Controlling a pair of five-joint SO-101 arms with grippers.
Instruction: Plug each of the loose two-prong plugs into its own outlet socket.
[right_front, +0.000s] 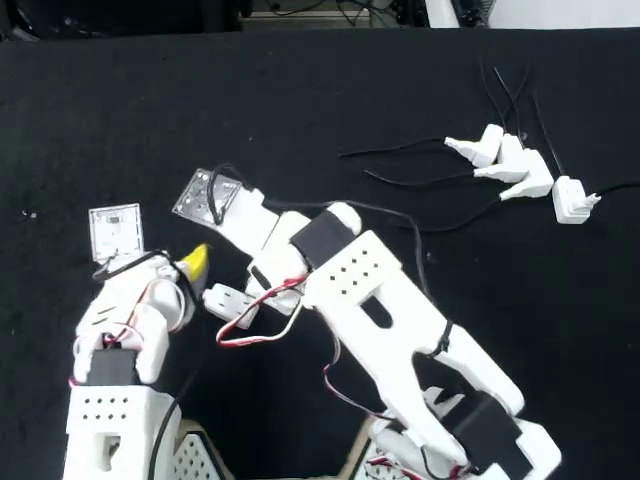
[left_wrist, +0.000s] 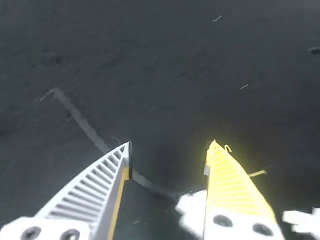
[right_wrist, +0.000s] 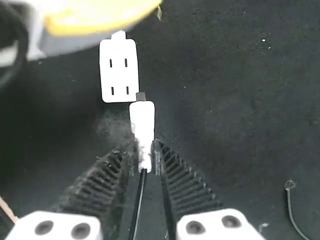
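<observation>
A white outlet block (right_wrist: 118, 71) with two pairs of slots lies face up on the black cloth; in the high view the outlet block (right_front: 222, 300) is a small white piece left of centre. My right gripper (right_wrist: 145, 145) is shut on a white two-prong plug (right_wrist: 142, 122), with its black cord trailing back between the dark fingers. The plug's tip touches the block's edge by one slot pair; I cannot tell if the prongs are in. My left gripper (left_wrist: 170, 147) stands open over bare cloth. Its yellow finger (right_front: 196, 262) is just beyond the block.
Several loose white plugs (right_front: 505, 162) with black cords lie at the far right, and a white block (right_front: 570, 198) sits beside them. A black cord (left_wrist: 82, 125) crosses the cloth under the left gripper. The two arms are close together at front left.
</observation>
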